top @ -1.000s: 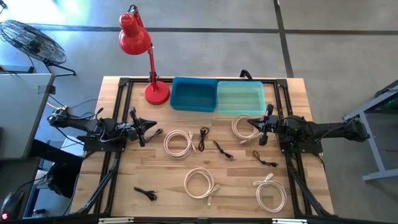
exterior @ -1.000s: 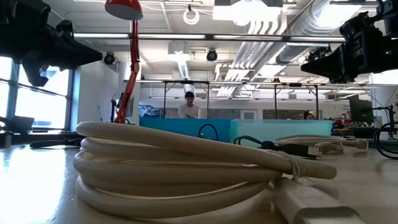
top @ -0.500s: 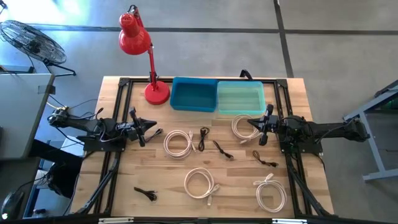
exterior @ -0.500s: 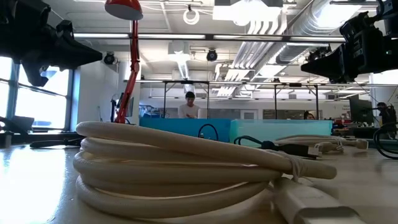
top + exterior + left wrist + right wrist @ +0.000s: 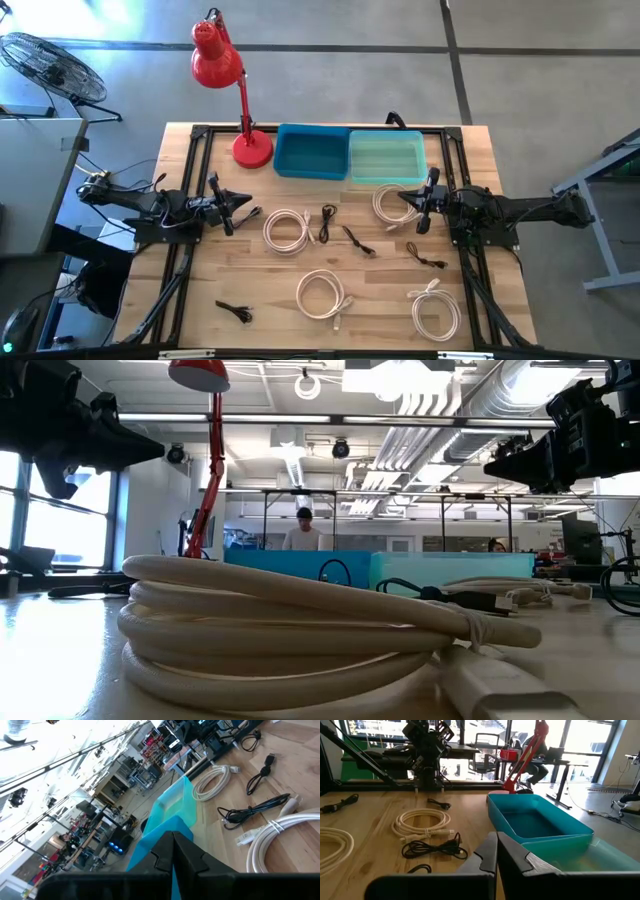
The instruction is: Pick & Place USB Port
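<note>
Several coiled white cables lie on the wooden table: one left of centre (image 5: pixel 287 229), one near the teal bin (image 5: pixel 388 204), one at the front centre (image 5: pixel 322 295) and one at the front right (image 5: pixel 436 310). Small black cables lie at the centre (image 5: pixel 327 221), beside it (image 5: pixel 357 240), at the right (image 5: pixel 426 256) and at the front left (image 5: pixel 234 311). My left gripper (image 5: pixel 250 203) hovers shut at the table's left. My right gripper (image 5: pixel 401 196) hovers shut at the right, over the coil by the teal bin.
A blue bin (image 5: pixel 311 152) and a teal bin (image 5: pixel 387 158) stand side by side at the far edge. A red desk lamp (image 5: pixel 228 85) stands at the far left. A person (image 5: pixel 303 530) shows in the room beyond the table.
</note>
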Controlling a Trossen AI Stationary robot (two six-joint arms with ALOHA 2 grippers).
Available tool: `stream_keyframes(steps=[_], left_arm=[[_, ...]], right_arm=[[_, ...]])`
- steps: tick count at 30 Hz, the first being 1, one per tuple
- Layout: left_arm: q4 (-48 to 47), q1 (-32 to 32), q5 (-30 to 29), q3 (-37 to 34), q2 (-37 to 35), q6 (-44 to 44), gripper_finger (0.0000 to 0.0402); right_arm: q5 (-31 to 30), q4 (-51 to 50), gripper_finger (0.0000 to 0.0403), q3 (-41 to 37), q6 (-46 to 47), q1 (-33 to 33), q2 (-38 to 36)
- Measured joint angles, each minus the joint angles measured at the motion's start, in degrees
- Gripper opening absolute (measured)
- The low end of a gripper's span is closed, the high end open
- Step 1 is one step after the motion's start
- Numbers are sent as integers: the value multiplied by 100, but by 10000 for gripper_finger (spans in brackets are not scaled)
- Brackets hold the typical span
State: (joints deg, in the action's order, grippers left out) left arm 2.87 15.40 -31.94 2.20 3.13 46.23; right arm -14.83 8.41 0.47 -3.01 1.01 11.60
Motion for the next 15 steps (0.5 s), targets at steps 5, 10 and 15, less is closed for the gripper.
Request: stream_keyframes(steps=[5, 10, 15], left_arm=[[0, -1, 0, 0, 0, 0, 1], [26, 0, -8, -2, -1, 128, 1], [2, -2, -9, -5, -1, 594, 1]], right_arm=[[35, 213, 0, 1, 109, -1, 0], [340, 353, 0, 0, -182, 0, 2], [581, 296, 0, 1, -195, 2, 6]])
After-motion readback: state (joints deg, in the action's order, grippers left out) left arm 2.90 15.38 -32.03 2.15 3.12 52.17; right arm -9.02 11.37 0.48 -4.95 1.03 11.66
